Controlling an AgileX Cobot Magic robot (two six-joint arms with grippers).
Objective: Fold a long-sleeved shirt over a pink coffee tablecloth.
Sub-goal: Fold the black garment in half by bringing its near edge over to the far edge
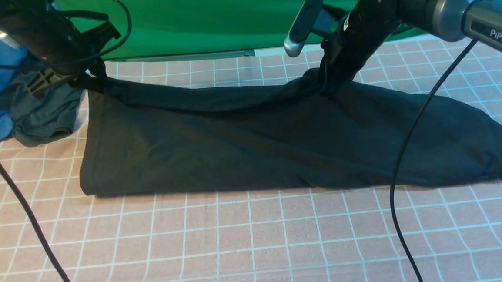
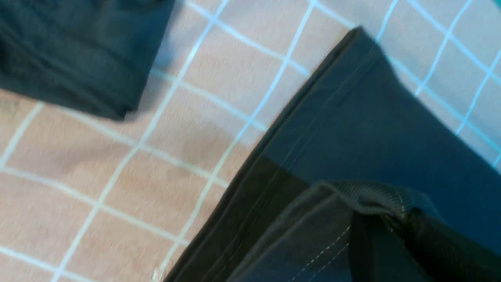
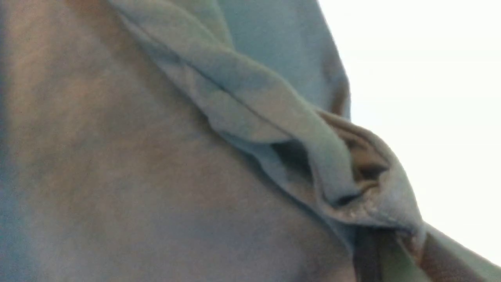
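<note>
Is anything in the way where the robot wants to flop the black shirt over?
Nothing visible. The left fingers and right fingers pinch the black shirt's far edge, and no object lies on its near half. The dark grey garment sits to its left, not touching. A black cable dangles in front.

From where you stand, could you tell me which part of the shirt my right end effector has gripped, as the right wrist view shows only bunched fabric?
Observer: The right end effector pinches the long-sleeved shirt on its far edge, right of the middle, pulling up a low peak.
Operator: Thank you; and on the other side?
Observer: The left end effector is shut on the shirt's far left corner, held above the pink coffee tablecloth.
Operator: Is anything lying near that corner?
Observer: A dark grey garment lies just left of it; the left wrist view shows bare tablecloth between them.
</note>
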